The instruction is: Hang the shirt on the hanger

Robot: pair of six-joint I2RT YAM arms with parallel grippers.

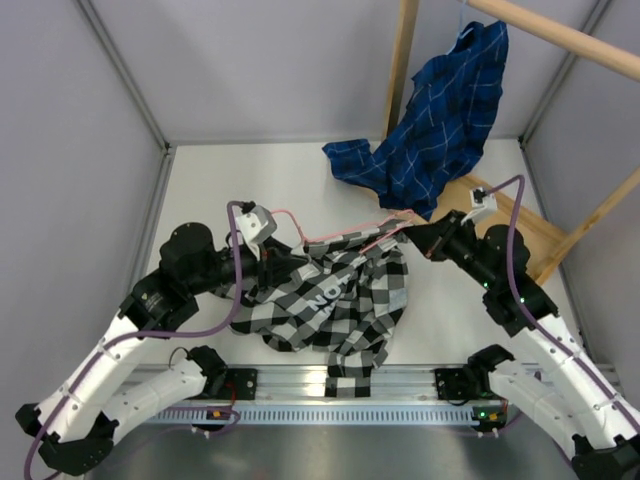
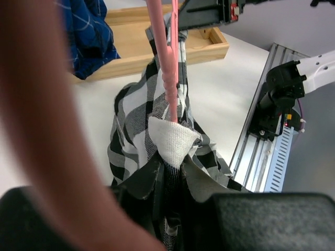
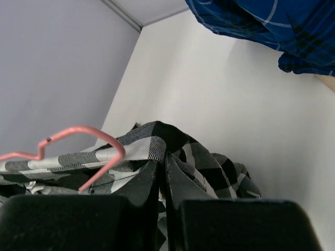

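Left pincer [image 1: 272, 262] and right pincer [image 1: 416, 232] each clamp the shirt [image 1: 330, 300], judged light, limp and slip-prone, best held by a thick seam close to the thin hanger [image 2: 169, 89].

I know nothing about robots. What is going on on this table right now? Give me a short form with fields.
left gripper: shut on the checked shirt at its collar
right gripper: shut on the checked shirt's other end
hanger: pink wire, running into the collar
checked shirt: bunched, sagging between the two arms
behind: blue shirt draped from a wooden rod
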